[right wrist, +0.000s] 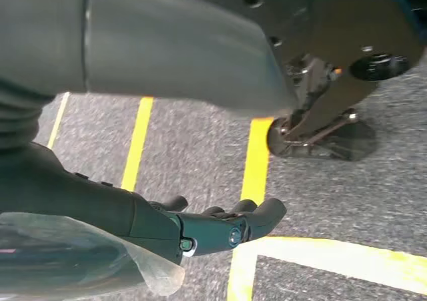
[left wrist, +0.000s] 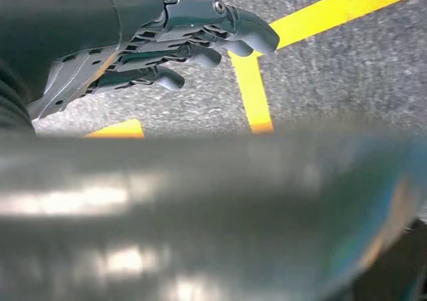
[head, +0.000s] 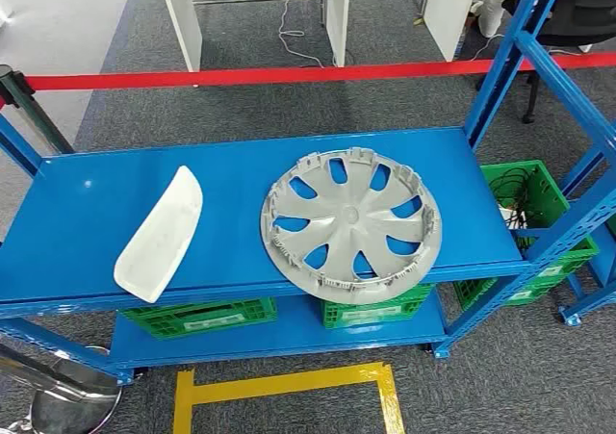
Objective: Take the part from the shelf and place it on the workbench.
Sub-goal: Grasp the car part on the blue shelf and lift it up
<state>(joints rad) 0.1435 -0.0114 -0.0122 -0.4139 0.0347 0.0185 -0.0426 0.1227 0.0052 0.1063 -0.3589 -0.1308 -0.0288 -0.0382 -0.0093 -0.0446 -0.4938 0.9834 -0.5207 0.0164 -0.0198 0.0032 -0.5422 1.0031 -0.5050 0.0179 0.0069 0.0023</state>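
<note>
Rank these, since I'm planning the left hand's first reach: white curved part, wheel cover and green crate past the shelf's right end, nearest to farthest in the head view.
The left hand hangs over the floor at the robot's left, so probably:
1. White curved part, shelf's left front.
2. Wheel cover, centre-right.
3. Green crate, far right.

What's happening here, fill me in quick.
Nothing is being handled yet. The robot faces a blue shelf with two parts lying on its top level: a white curved panel on the left and a silver wheel cover on the right, apart from each other. Green crates sit on the lower level. The left hand and right hand both hang down over the grey floor with its yellow tape lines, fingers close together, holding nothing.
</note>
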